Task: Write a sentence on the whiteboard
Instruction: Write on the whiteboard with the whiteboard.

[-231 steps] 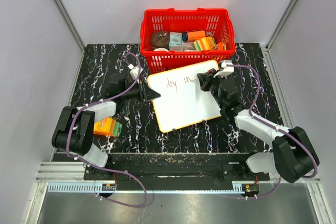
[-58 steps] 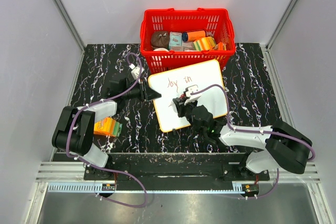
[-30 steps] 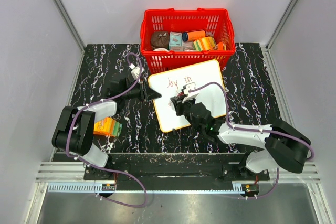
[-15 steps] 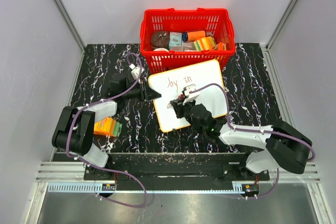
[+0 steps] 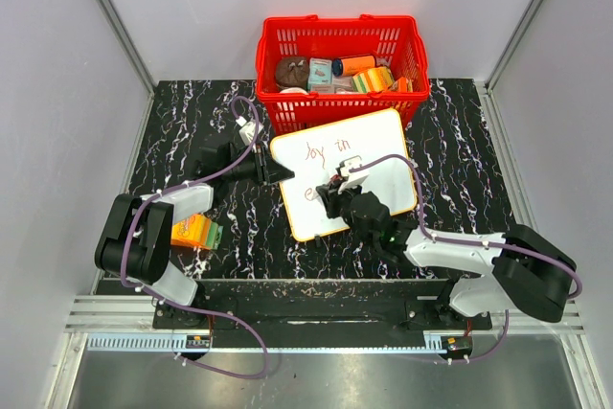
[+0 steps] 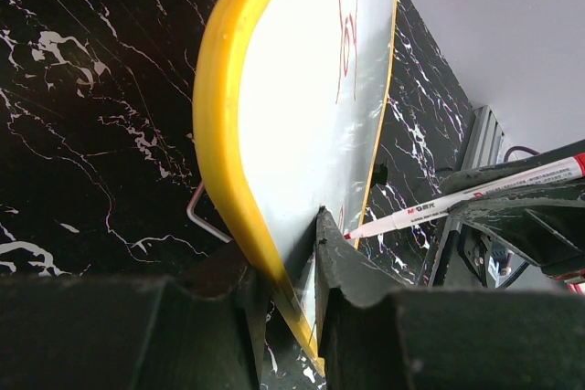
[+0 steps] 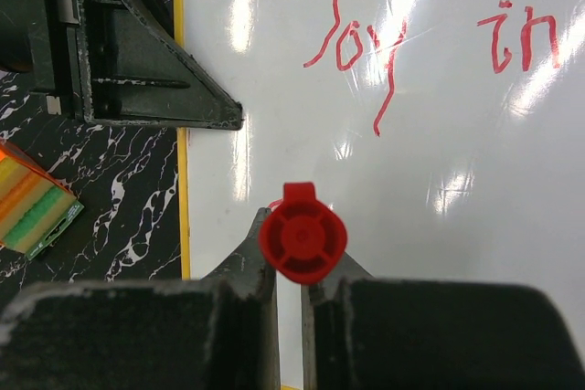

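Status: top line done, second line only just started.

- whiteboard (image 5: 385, 136) sits mid-desk, skewed, with its far edge just beside the red basket (image 5: 287, 26). The desk (image 5: 192, 112) is black marbled.
- left end effector (image 5: 278, 172) is clamped on the board's left edge. In the left wrist view the fingers are pinched tight on the yellow rim, one on each face. That edge looks raised off the desk, and a wire bracket (image 6: 196, 216) shows underneath.
- right end effector (image 5: 330, 194) is closed down on a red marker (image 6: 466, 203), gripped near upright. The right wrist view looks straight down at its red butt end (image 7: 302, 244). The tip is at the board's near-left area; the left wrist view shows it at the surface or just off it, can't confirm contact.
- the sentence (image 5: 324, 150): "joy in" is legible in red across the far half. On the line below, the top view shows one small red mark at the left, which reads like an "e". The marker hides most of it in the right wrist view.
- Left to do, my read: two words aren't a sentence, so nearly all of the second line remains. There's enough bare board to the right of the tip for it.
- An orange-and-green pack (image 5: 194, 231) lies to the left, well apart from the board and not involved.
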Controlling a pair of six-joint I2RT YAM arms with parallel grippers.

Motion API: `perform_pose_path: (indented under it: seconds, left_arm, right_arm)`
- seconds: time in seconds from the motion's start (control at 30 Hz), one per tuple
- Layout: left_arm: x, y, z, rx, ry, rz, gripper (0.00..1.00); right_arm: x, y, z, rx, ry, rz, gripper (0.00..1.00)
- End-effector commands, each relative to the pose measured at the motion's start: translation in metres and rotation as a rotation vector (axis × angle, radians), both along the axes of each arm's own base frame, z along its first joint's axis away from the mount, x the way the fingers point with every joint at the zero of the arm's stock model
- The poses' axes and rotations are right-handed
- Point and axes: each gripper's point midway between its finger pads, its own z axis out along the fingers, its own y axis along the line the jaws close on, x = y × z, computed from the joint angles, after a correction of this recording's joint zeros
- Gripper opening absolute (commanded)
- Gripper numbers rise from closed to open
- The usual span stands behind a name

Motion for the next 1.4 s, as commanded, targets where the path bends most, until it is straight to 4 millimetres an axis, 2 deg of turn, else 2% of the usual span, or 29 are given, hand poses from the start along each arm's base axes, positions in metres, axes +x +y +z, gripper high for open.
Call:
perform_pose_path:
  seconds: [0.0,0.23,0.37,0.5,0.73,0.8,0.97,1.17,1.37]
  left_arm:
    - [0.010,0.007,-0.032,0.166,-0.099,0.027,0.00]
    - [0.010,0.007,-0.032,0.168,-0.099,0.027,0.00]
    - [0.010,0.007,-0.032,0.169,-0.100,0.027,0.00]
    - [0.010,0.007,-0.032,0.170,-0.101,0.027,0.00]
    - [0.010,0.007,-0.031,0.170,-0.103,0.027,0.00]
    - [0.010,0.007,-0.032,0.171,-0.102,0.027,0.00]
    - [0.010,0.007,-0.032,0.171,-0.102,0.027,0.00]
    - [0.010,0.007,-0.031,0.171,-0.103,0.026,0.00]
    - [0.010,0.007,-0.032,0.173,-0.102,0.027,0.00]
  right_arm:
    - [0.009,-0.019,0.002,-0.029,-0.016,-0.086,0.00]
    - [0.008,-0.010,0.028,0.014,-0.059,-0.041,0.00]
    - [-0.004,-0.006,0.061,0.105,-0.113,0.029,0.00]
    - [-0.002,-0.015,0.077,0.121,-0.143,-0.001,0.00]
    - [0.018,-0.025,0.059,0.081,-0.101,-0.067,0.00]
    - [0.021,-0.026,0.059,0.085,-0.099,-0.070,0.00]
    - [0.023,-0.021,0.059,0.085,-0.095,-0.058,0.00]
    - [0.025,-0.017,0.049,0.075,-0.075,-0.054,0.00]
    - [0.026,-0.021,0.040,0.063,-0.062,-0.074,0.00]
